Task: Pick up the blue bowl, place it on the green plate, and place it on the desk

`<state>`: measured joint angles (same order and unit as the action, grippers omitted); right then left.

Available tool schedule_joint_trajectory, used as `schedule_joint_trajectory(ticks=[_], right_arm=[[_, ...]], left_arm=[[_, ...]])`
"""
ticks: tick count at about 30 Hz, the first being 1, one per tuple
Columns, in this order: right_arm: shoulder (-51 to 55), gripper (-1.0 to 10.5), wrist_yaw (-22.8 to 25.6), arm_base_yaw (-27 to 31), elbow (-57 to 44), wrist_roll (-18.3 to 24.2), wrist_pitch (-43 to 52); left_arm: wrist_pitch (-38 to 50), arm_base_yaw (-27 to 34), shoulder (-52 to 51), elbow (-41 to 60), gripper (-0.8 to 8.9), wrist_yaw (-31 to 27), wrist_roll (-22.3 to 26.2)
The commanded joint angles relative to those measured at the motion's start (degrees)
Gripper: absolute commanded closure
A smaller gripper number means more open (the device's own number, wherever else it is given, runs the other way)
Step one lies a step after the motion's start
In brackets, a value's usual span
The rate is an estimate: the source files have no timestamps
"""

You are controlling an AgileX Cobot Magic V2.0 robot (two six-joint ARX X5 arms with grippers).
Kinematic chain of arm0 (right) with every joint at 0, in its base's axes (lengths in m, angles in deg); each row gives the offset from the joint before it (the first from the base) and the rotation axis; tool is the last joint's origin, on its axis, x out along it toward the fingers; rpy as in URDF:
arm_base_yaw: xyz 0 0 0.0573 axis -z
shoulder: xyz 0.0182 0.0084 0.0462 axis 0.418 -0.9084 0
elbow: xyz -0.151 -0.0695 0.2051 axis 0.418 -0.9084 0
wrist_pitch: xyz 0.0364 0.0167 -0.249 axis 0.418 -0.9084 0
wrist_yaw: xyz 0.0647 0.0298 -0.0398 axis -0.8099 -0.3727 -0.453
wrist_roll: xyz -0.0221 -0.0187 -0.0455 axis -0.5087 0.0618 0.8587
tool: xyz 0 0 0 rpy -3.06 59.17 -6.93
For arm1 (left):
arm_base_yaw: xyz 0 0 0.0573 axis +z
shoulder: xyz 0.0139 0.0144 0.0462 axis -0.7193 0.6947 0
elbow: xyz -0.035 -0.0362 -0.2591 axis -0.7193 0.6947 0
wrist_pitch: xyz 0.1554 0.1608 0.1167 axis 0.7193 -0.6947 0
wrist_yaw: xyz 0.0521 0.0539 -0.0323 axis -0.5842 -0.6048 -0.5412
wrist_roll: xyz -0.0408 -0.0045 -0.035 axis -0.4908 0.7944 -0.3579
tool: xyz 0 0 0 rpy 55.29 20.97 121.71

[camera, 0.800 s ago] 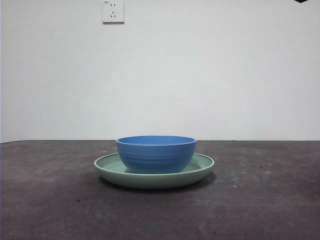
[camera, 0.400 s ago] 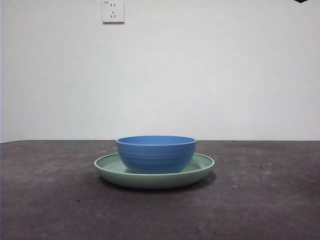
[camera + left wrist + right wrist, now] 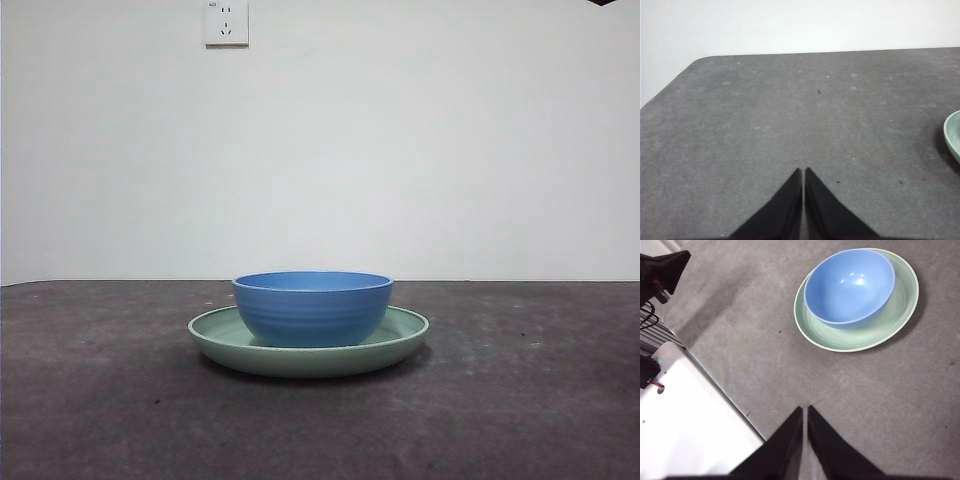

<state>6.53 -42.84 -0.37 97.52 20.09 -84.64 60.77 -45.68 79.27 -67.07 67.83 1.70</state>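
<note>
I see the blue bowl (image 3: 313,308) sitting on the green plate (image 3: 400,335), mid-bench (image 3: 100,400). My left gripper (image 3: 803,172) and right gripper (image 3: 804,411) are both closed, empty, well away. Next, I judge, lifting the bowl onto the bench.

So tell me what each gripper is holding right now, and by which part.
Nothing is held. The left gripper and right gripper are both shut on nothing above the dark grey desk; the ridged round blue bowl sits untouched on the wide pale-green plate.

Blue bowl (image 3: 312,308) on green plate (image 3: 400,340) sole obstacle; desk (image 3: 110,390) open around.
</note>
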Motion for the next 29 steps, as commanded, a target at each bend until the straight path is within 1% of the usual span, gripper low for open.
schedule_joint_trajectory(ticks=[1,14,17,19,22,27,29], right_arm=[[-0.4,9.4,-0.1,-0.3,1.1,0.5,0.6],[-0.2,9.4,0.0,-0.2,1.1,0.6,0.5],[2.3,9.4,2.3,1.9,1.0,5.4,1.7],[4.2,9.4,2.9,4.2,0.3,6.3,5.6],[8.8,9.4,3.4,9.0,-2.7,6.2,14.9],[16.9,9.4,8.8,16.6,-11.1,6.2,27.4],[20.8,9.4,10.7,19.3,-16.5,6.3,32.8]], left_arm=[[-0.5,0.1,-0.1,1.2,8.04,-0.1,-0.3],[-0.5,0.1,-0.1,1.2,8.04,-0.1,-0.3],[-0.5,0.1,-0.1,1.2,8.04,-0.1,-0.3],[-0.5,0.1,-0.1,1.2,8.04,-0.1,-0.3],[-0.5,0.1,-0.1,1.2,8.04,-0.1,-0.3],[-0.5,0.1,-0.1,1.2,8.04,-0.1,-0.3],[-0.4,0.1,-0.1,1.2,8.04,-0.1,-0.3]])
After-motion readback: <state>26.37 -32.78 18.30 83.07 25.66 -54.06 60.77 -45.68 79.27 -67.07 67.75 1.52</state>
